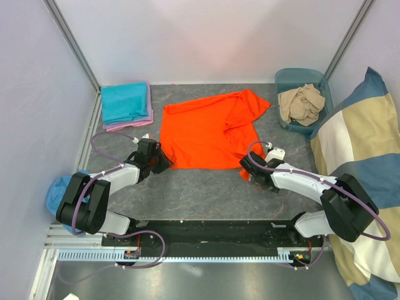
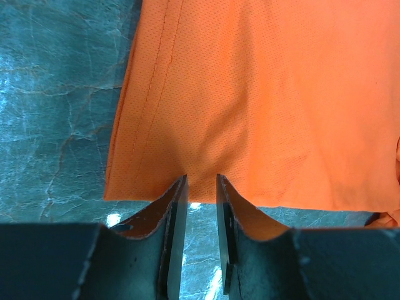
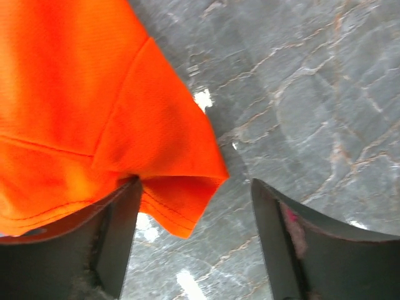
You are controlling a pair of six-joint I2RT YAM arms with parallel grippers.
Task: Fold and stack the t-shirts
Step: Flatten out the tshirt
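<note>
Looking down from above, I see the orange t-shirt [image 1: 200, 134] spread in the middle of the table [image 1: 206, 194]. Its far right part is rumpled and folded over on itself. Both arms reach to its near edge, one at each corner.

The left gripper [image 2: 200, 178] sits at the near left corner. Its jaws are narrow, with only a slit between them, and I see the table through that slit. The hem runs across the fingertips, with a stitched seam going away from them on the left. I cannot tell whether the tips press on the cloth.

The right gripper [image 3: 195, 182] is at the near right corner with its jaws set wide. The loose point of the corner hangs between them. The cloth touches the left finger and stays clear of the right one, which stands over bare table.

At the far left a folded teal t-shirt [image 1: 124, 103] lies on a pink-lilac t-shirt [image 1: 128, 124], whose edge shows under it. At the far right a crumpled beige t-shirt [image 1: 301, 103] sits inside a blue bin [image 1: 300, 76]. A big blue-and-beige cushion [image 1: 356, 137] lies against the right side, beside the bin.
</note>
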